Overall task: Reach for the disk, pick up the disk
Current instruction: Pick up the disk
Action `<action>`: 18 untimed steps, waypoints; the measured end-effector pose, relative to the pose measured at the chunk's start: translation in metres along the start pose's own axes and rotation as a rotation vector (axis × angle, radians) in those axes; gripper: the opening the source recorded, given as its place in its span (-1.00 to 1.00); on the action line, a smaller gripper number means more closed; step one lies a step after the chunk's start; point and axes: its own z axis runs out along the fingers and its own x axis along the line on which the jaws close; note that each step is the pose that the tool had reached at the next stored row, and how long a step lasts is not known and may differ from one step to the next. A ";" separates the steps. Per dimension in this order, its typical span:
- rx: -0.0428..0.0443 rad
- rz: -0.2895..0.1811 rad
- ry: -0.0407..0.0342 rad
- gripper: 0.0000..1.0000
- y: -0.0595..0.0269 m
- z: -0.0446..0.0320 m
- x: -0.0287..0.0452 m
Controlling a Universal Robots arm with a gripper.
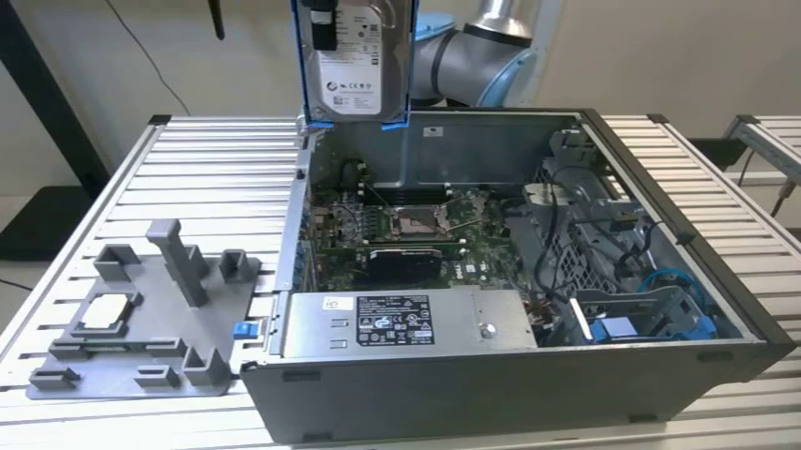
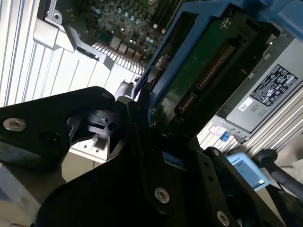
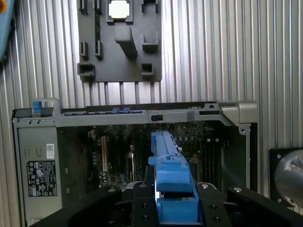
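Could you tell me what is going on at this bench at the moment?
The robot arm has picked up the disk. In the exterior view the disk hangs upright in the air over the far edge of the open computer case, clear of the parts inside. In the second wrist view the gripper is closed on the disk's blue-railed end. A grey fixture plate lies on the slatted table at the exterior view's left of the case.

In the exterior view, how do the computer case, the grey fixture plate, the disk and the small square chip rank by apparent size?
Largest to smallest:
1. computer case
2. grey fixture plate
3. disk, judged by its visible part, because the picture's top edge cuts it off
4. small square chip
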 end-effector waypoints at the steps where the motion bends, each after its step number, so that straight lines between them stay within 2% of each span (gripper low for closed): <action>1: -0.0001 0.000 0.0000 -1.00 -0.0035 -0.0001 -0.0003; 18: -0.0002 0.000 0.0000 -1.00 -0.0633 -0.0007 -0.0045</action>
